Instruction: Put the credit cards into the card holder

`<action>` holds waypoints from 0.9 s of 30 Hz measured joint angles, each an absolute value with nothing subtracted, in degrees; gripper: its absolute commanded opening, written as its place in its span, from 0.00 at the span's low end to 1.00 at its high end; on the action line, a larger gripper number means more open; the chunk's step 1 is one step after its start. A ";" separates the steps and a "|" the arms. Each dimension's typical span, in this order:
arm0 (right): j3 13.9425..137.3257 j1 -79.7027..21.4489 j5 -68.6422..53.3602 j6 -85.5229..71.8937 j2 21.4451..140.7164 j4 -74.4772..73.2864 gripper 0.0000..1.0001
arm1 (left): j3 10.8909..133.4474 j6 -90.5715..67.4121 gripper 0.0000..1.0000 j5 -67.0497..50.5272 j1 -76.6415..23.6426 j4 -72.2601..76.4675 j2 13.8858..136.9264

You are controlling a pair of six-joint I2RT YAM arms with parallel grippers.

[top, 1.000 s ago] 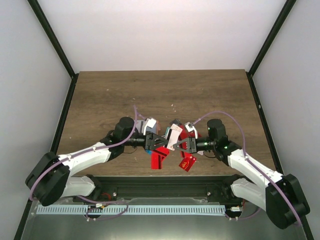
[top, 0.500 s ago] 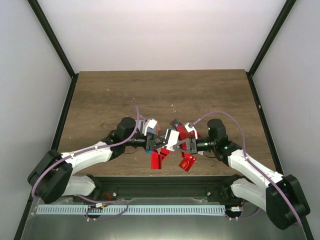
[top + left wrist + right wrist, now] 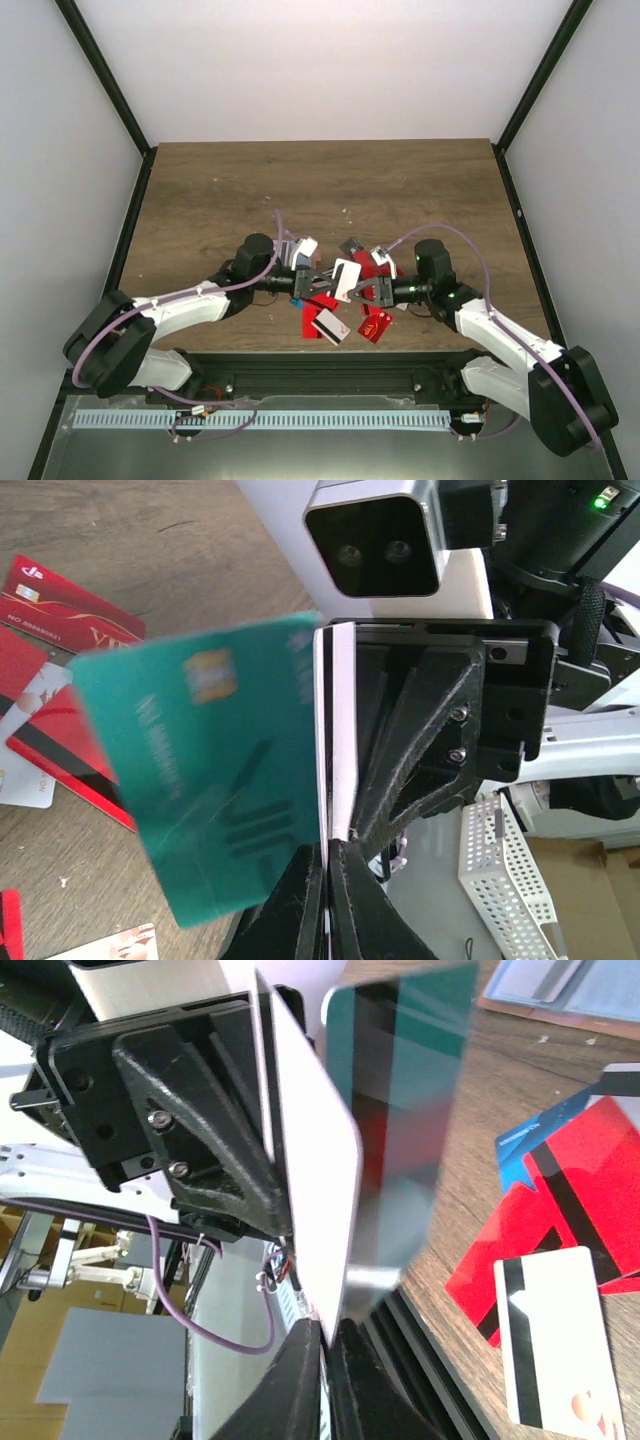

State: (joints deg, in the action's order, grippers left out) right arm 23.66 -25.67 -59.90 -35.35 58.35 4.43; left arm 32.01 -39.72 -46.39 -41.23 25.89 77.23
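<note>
A white credit card [image 3: 345, 278] stands on edge above the table between the two arms. My left gripper [image 3: 318, 287] is shut on one edge of it [image 3: 338, 730]. My right gripper [image 3: 362, 291] is starting to open at the opposite edge [image 3: 310, 1160]. A teal card [image 3: 210, 780] shows blurred right beside the white one, also in the right wrist view [image 3: 400, 1090]; I cannot tell whether anything holds it. Red cards [image 3: 375, 326] and a white card with a black stripe [image 3: 331, 326] lie flat below. I cannot pick out the card holder with certainty.
Loose red cards [image 3: 570, 1190], a blue card [image 3: 530, 1135] and the striped white card [image 3: 555, 1335] lie close to the table's near edge [image 3: 320, 348]. A flat pale piece with a salmon-brown edge [image 3: 560, 1000] lies further back. More red cards [image 3: 60, 600] lie just behind the grippers.
My left gripper has moved in and shut on the white card that the right gripper held. A white striped card now lies on the red cards near the front edge.
</note>
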 measured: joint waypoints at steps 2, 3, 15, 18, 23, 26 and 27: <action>23.53 -25.63 -59.07 -35.14 58.46 3.92 0.34 | 32.03 -40.42 0.04 -46.78 -41.25 26.83 77.93; 23.53 -25.63 -58.59 -35.14 58.65 3.49 0.41 | 32.03 -40.53 0.04 -46.52 -41.39 26.92 78.15; 23.57 -25.69 -45.91 -33.47 64.25 -2.13 0.55 | 32.12 -37.19 0.04 -32.45 -33.63 13.04 77.91; 24.23 -25.69 -44.51 -33.65 66.70 -1.85 0.55 | 32.12 -36.77 0.04 -28.03 -30.94 10.70 77.28; 28.80 -25.74 -42.98 -34.81 73.95 2.33 0.51 | 32.12 -36.18 0.04 -20.91 -27.29 9.98 77.67; 32.49 -26.33 -42.44 -35.79 79.15 5.30 0.48 | 32.14 -35.88 0.04 -18.85 -25.85 10.85 80.16; 36.93 -27.09 -41.74 -36.10 84.99 7.60 0.47 | 32.16 -35.77 0.04 -18.33 -25.39 10.94 81.36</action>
State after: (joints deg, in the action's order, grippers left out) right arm 36.93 -27.09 -41.74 -36.10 84.99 7.60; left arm 32.16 -35.77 -18.33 -25.39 10.94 81.36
